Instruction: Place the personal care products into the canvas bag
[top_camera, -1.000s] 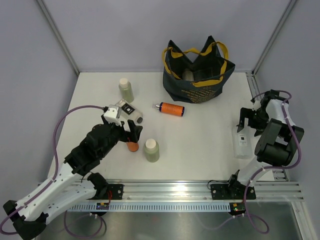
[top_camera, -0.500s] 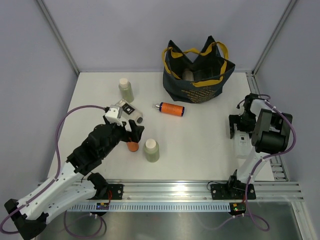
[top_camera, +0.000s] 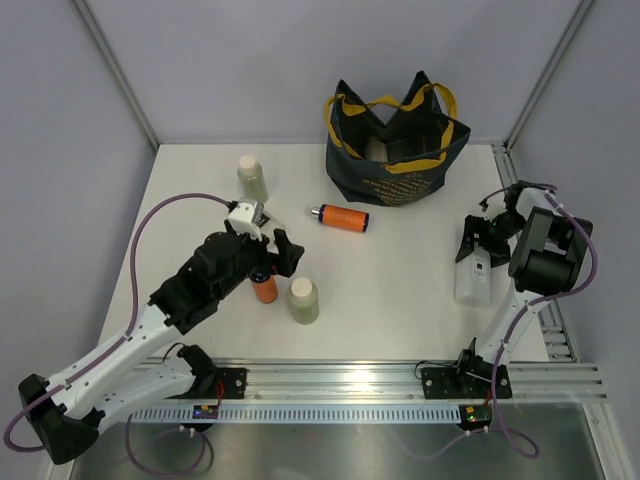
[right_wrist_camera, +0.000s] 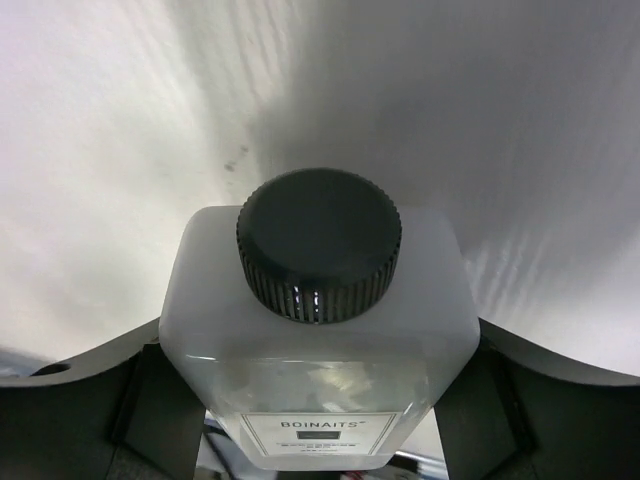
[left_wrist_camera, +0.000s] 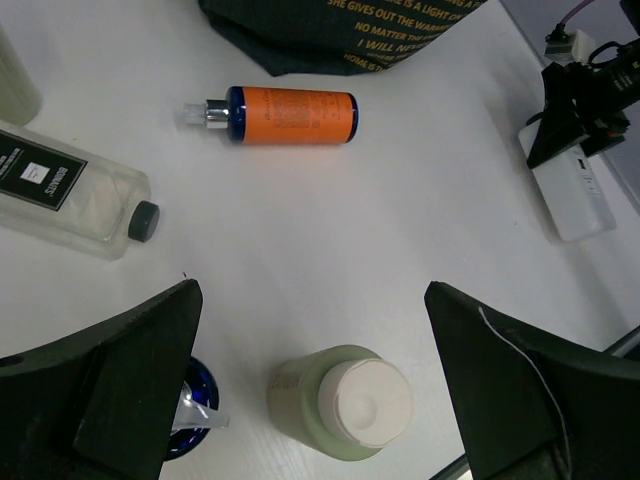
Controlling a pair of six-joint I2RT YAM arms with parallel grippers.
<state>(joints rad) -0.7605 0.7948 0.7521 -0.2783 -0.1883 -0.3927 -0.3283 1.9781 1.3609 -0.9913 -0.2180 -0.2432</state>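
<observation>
Top view: canvas bag (top_camera: pixel 395 165) stood at the far edge, mouth open, mustard handles up. The right gripper (top_camera: pixel 480 243) sat at the cap end of the white rectangular bottle (top_camera: pixel 473 282), well apart from the bag. The left gripper (top_camera: pixel 272 262) hung over an upright orange bottle (top_camera: pixel 264 289), with a pale green bottle (top_camera: pixel 303 300) just beside it. Left wrist view: jaws spread wide and holding nothing, the green bottle's white cap (left_wrist_camera: pixel 371 402) between the fingers (left_wrist_camera: pixel 130 380). A second orange bottle (left_wrist_camera: pixel 285 115) lay on its side near the bag, and a clear flat bottle (left_wrist_camera: pixel 60 190) lay at the left. Right wrist view: jaws closed against both flat sides of the white bottle, just below its dark cap (right_wrist_camera: pixel 320 255). Judged step: carry this bottle to the bag. Lift straight, approach above the handles, centre over the mouth, lower inside, then release.
</observation>
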